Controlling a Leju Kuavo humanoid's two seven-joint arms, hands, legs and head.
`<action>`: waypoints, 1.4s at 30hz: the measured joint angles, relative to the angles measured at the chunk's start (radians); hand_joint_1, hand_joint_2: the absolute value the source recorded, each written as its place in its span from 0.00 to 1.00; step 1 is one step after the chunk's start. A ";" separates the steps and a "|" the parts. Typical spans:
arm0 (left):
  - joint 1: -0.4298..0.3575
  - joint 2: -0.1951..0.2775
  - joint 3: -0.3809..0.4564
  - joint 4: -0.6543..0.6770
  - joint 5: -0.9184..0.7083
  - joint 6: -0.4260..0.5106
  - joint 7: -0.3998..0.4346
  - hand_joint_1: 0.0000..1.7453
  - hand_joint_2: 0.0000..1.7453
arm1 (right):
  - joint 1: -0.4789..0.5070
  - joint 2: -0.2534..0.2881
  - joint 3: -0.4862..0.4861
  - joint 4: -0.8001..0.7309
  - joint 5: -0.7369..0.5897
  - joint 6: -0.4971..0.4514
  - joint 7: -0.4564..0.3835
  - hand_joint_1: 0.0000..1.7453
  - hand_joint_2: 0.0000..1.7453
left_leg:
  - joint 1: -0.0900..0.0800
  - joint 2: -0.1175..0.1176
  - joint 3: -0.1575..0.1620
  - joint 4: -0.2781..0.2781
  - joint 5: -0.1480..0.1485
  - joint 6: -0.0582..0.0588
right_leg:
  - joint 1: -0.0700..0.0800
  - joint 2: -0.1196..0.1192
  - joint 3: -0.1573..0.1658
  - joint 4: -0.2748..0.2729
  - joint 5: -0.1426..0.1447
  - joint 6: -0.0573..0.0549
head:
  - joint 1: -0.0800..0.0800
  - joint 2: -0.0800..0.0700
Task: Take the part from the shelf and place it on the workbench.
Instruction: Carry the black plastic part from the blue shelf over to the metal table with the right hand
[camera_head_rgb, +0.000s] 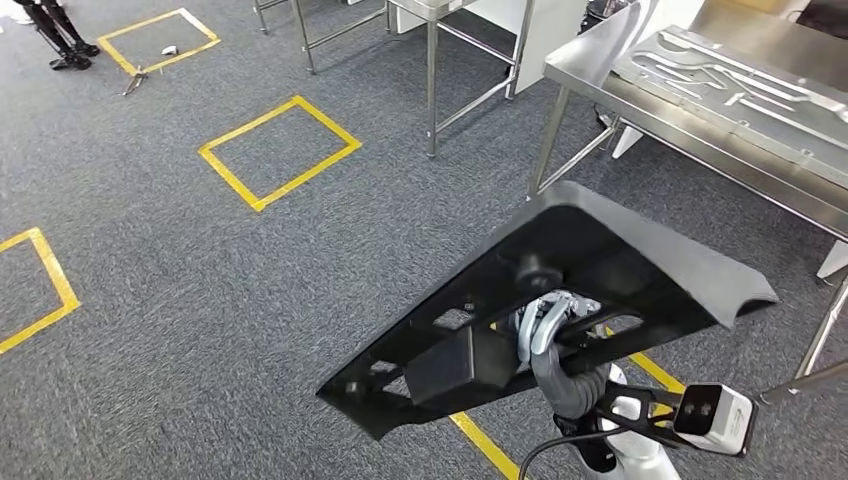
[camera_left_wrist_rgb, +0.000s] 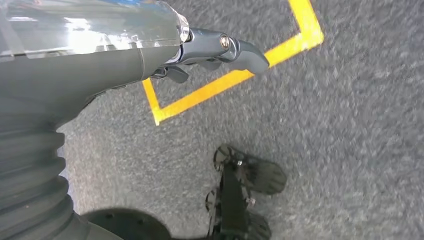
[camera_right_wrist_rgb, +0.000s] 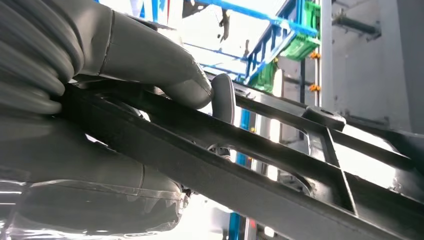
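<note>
The part (camera_head_rgb: 590, 270) is a large flat black plastic panel with ribs and cut-outs, held up over the carpet, tilted, its far end towards the workbench. My right hand (camera_head_rgb: 545, 325) grips one of its ribs from below. In the right wrist view the thumb (camera_right_wrist_rgb: 165, 70) presses over a black bar of the part (camera_right_wrist_rgb: 260, 170). The steel workbench (camera_head_rgb: 590, 60) stands at the upper right, beyond the part's far end. My left hand (camera_left_wrist_rgb: 220, 50) hangs over the carpet with its fingers open and nothing in it.
A moulded metal plate (camera_head_rgb: 740, 85) lies on the workbench. A second steel table frame (camera_head_rgb: 432, 70) stands behind, left of the workbench. Yellow tape squares (camera_head_rgb: 280, 150) mark the grey carpet. A tripod's feet (camera_head_rgb: 65, 45) stand at the far left.
</note>
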 joint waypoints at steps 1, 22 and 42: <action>-0.001 -0.002 0.000 0.000 0.002 0.001 0.000 0.00 1.00 | -0.008 -0.003 0.004 0.008 -0.002 0.000 0.000 1.00 1.00 | 0.002 -0.001 0.000 0.003 -0.004 -0.006 | -0.002 0.009 0.000 -0.002 0.002 -0.005 | 0.000 0.000; 0.010 -0.010 0.021 0.000 0.005 0.027 0.000 0.00 1.00 | -0.078 -0.010 0.074 0.101 -0.009 -0.029 -0.004 1.00 1.00 | 0.004 -0.094 -0.018 -0.004 0.014 0.036 | -0.012 0.054 -0.154 0.261 -0.105 0.026 | 0.000 0.000; 0.012 -0.011 0.024 0.000 0.004 0.020 -0.022 0.00 1.00 | -0.101 -0.010 0.105 0.112 -0.010 -0.056 0.007 1.00 1.00 | 0.012 -0.146 -0.065 0.119 -0.031 -0.010 | -0.004 0.130 -0.019 0.011 0.017 -0.019 | 0.000 0.000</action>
